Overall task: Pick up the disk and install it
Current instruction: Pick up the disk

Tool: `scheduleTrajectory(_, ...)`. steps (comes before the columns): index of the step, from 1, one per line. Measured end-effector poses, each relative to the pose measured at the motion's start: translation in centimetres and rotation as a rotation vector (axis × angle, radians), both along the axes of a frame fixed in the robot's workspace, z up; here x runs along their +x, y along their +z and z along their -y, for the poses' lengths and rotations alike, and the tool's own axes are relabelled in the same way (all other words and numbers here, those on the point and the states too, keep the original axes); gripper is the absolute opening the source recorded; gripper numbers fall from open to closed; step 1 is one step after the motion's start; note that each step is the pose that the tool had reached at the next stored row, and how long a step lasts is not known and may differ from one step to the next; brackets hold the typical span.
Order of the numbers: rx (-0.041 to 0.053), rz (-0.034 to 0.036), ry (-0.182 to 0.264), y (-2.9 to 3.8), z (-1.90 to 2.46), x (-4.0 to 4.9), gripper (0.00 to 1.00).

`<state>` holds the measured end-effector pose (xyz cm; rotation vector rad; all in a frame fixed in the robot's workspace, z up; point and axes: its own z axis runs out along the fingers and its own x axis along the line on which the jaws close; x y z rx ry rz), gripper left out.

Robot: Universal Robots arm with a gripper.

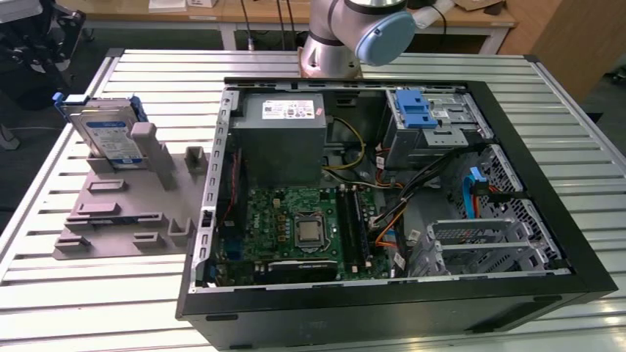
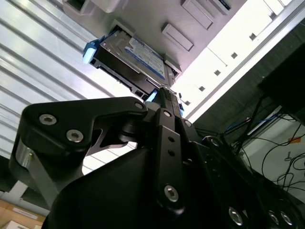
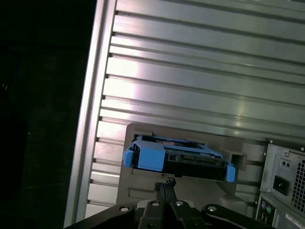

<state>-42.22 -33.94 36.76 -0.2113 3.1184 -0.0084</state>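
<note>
The disk, a silver hard drive with a white-and-blue label and a blue carrier frame, stands on edge in a grey holder on the table at the exterior view's left. In the first wrist view the disk shows edge-on, and my gripper hovers close to it without touching. Its fingertips are together and hold nothing. The second wrist view shows the disk beyond my gripper, label face in sight.
An open computer case lies on the slatted metal table, with a grey power supply, a motherboard and a silver drive cage with a blue latch inside. The arm's base stands behind the case.
</note>
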Motion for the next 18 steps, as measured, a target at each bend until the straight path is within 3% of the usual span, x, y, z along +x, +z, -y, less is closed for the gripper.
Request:
scheduleTrajectory(9, 0.0000, 0.0000, 0.006, 0.00, 0.00, 0.00, 0.11)
scheduleTrajectory(18, 0.0000, 0.0000, 0.072, 0.00, 0.00, -0.01, 0.11)
